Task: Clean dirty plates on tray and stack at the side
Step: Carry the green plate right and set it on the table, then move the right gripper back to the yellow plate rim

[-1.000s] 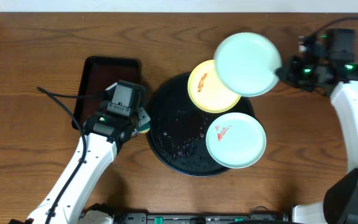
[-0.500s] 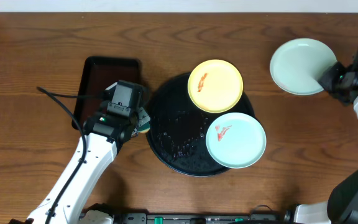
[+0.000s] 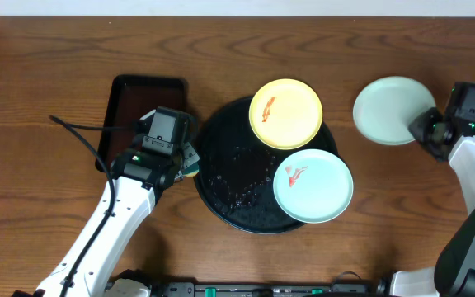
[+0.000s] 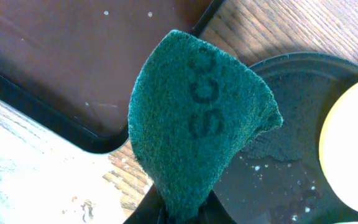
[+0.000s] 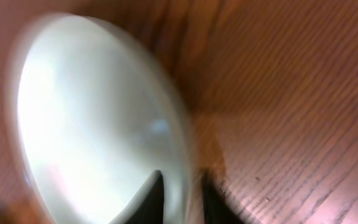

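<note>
The round black tray (image 3: 225, 177) holds a pale yellow plate (image 3: 285, 113) with a red smear on its left side and a pale blue-white plate (image 3: 312, 186) with a red smear at its near right. A clean pale plate (image 3: 390, 109) is over the wood to the right of the tray. My right gripper (image 3: 423, 125) is shut on its rim; the right wrist view shows the fingers (image 5: 180, 194) astride the rim of the plate (image 5: 92, 118). My left gripper (image 3: 186, 161) at the tray's left edge is shut on a green scouring pad (image 4: 197, 118).
A rectangular dark brown tray (image 3: 138, 107) lies left of the black tray, partly under my left arm. Water droplets speckle the black tray's bare floor (image 4: 278, 174). A black cable (image 3: 77, 132) trails over the table at the left.
My right gripper has carried the clean pale plate from above the yellow plate rightward and down to the table on the right. The left arm has not moved.
</note>
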